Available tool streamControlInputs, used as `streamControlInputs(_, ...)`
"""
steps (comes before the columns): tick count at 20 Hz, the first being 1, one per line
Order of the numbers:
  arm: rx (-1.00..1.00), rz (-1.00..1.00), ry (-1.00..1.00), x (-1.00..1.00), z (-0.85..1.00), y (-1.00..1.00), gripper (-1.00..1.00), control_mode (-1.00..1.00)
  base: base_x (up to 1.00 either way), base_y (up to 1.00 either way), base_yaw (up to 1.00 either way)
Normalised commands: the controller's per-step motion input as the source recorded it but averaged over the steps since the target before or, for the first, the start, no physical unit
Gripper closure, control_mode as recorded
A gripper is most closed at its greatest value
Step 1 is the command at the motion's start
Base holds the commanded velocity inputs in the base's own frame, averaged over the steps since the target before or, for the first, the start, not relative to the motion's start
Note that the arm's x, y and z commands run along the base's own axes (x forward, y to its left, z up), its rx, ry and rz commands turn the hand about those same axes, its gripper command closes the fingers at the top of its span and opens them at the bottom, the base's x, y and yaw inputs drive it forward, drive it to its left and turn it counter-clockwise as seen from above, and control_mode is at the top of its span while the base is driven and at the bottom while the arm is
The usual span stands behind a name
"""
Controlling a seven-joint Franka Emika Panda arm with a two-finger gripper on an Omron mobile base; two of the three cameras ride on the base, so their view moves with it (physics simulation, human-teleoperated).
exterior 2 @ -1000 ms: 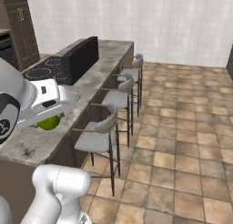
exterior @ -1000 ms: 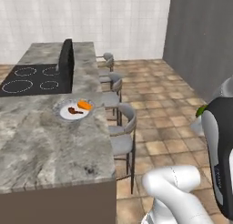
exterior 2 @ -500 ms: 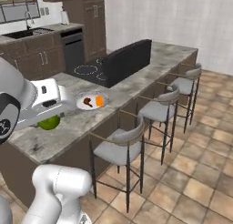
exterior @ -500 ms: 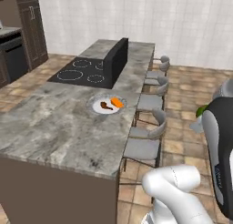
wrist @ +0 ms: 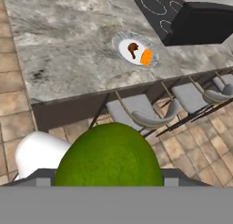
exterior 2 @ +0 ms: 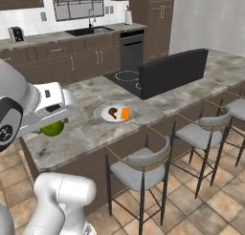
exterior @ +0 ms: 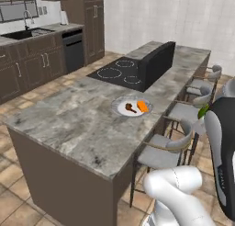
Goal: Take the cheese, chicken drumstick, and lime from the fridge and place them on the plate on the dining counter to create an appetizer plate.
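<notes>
My gripper (exterior 2: 51, 124) is shut on the lime (exterior 2: 52, 130), a yellow-green ball that bulks large at the bottom of the hand view (wrist: 108, 157) and peeks past the arm (exterior: 203, 111). It hangs in the air off the near side of the dining counter (exterior: 78, 124), above the stools. On that marbled top lies the white plate (exterior: 120, 103), with the orange cheese (exterior: 143, 106) and the reddish-brown chicken drumstick (exterior: 130, 108) on it. The plate (wrist: 117, 42) lies ahead of the hand, with cheese (wrist: 146, 57) and drumstick (wrist: 133, 48). The fridge is out of view.
Several grey bar stools (exterior 2: 139, 169) line the counter's near side. A black cooktop (exterior: 117, 72) and a raised black block (exterior: 156, 62) sit beyond the plate. The dark-cabinet sink counter (exterior 2: 81, 48) runs along the far wall. Tiled floor (exterior 2: 206, 205) lies to the right.
The whole picture has shifted: the base has turned, bringing the counter and plate more squarely in front. The lime stays in the gripper.
</notes>
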Motion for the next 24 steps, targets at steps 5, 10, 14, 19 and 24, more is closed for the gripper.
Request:
streamControlInputs(5,0.0,0.0,0.0,0.0,0.0,0.0,1.0,1.0,0.58,-1.0,0.36)
streamControlInputs(10,0.0,0.0,0.0,0.0,0.0,0.0,1.0,1.0,0.28,-1.0,0.28)
streamControlInputs(14,0.0,0.0,0.0,0.0,0.0,0.0,1.0,1.0,-0.05,-1.0,0.14)
streamControlInputs(19,0.0,0.0,0.0,0.0,0.0,0.0,1.0,1.0,-0.18,-1.0,0.07)
streamControlInputs(24,0.0,0.0,0.0,0.0,0.0,0.0,1.0,1.0,0.22,-0.68,0.09)
